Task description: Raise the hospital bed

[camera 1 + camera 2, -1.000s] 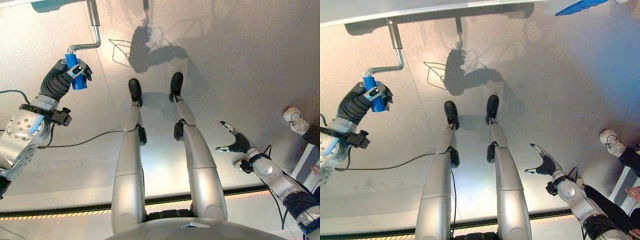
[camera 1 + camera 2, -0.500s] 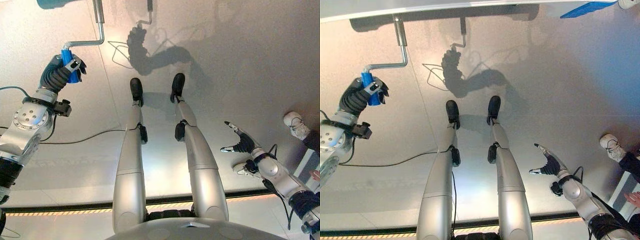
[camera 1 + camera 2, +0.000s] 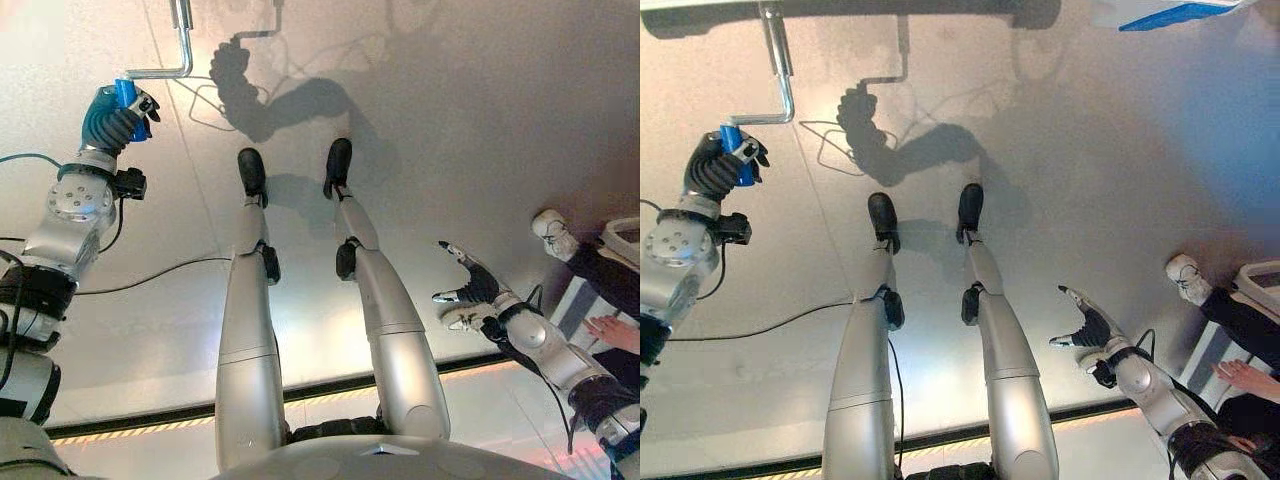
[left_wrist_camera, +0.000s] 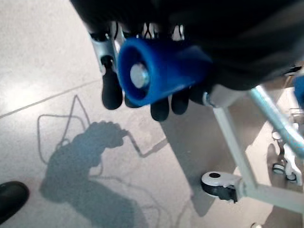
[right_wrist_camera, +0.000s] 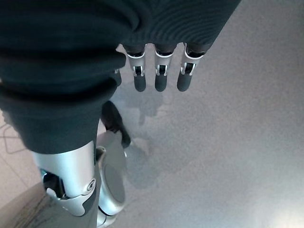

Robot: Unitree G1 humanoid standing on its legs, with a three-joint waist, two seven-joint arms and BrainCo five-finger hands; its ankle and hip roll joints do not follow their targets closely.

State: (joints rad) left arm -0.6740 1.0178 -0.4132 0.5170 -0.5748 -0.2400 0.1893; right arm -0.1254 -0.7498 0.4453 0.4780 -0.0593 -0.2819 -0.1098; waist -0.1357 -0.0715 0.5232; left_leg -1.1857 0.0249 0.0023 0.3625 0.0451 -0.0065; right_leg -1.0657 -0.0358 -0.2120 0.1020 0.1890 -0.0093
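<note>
Left hand (image 3: 112, 118) around blue crank grip (image 4: 159, 71)

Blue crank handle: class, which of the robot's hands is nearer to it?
Left. The left hand is curled round the blue crank handle. The right hand hangs open far off on the other side, over the bare floor, touching nothing.

Left robot hand (image 3: 115, 115) curled tight, arm raised; right robot hand (image 3: 473, 287) open, low.
</note>
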